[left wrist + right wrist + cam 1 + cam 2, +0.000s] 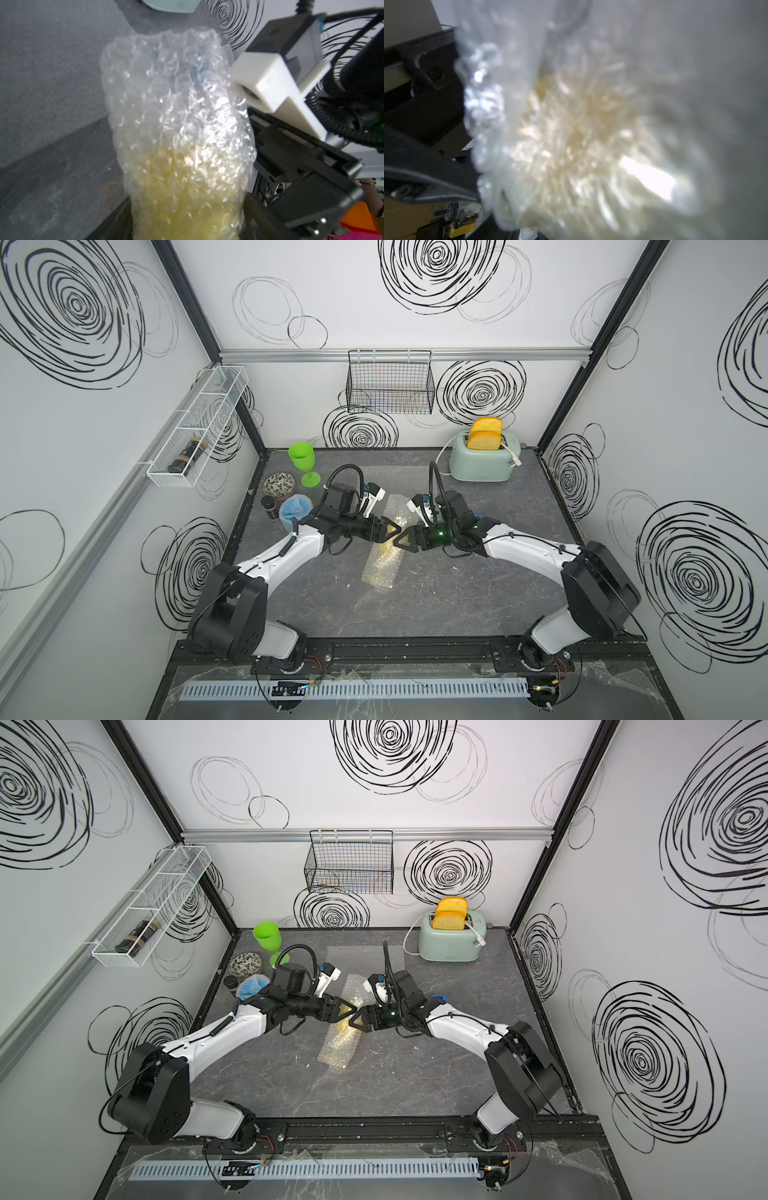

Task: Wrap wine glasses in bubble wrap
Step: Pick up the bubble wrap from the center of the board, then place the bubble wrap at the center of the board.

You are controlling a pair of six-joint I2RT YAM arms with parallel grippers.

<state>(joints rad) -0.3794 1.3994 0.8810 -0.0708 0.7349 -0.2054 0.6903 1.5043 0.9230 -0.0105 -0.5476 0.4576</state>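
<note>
Nose to nose: left gripper [395, 529] and right gripper [404, 538] over the bubble wrap [380, 572], mid-worktop [457, 593]!
A yellow goblet [182, 197] glows inside; gripping or open, can't tell.

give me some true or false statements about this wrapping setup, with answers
1. The green goblet and the toaster both stand at the back of the table. True.
2. The toaster's slots hold nothing. False: two slices stick out of them.
3. Yellow shows through the bubble wrap bundle that lies between the left gripper and the right gripper. True.
4. A dark bottle lies in the black wire basket. False: the dark bottle lies in the white wire rack on the side wall.
5. The blue goblet stands bare. False: the blue goblet is in bubble wrap, near the patterned bowl.
</note>
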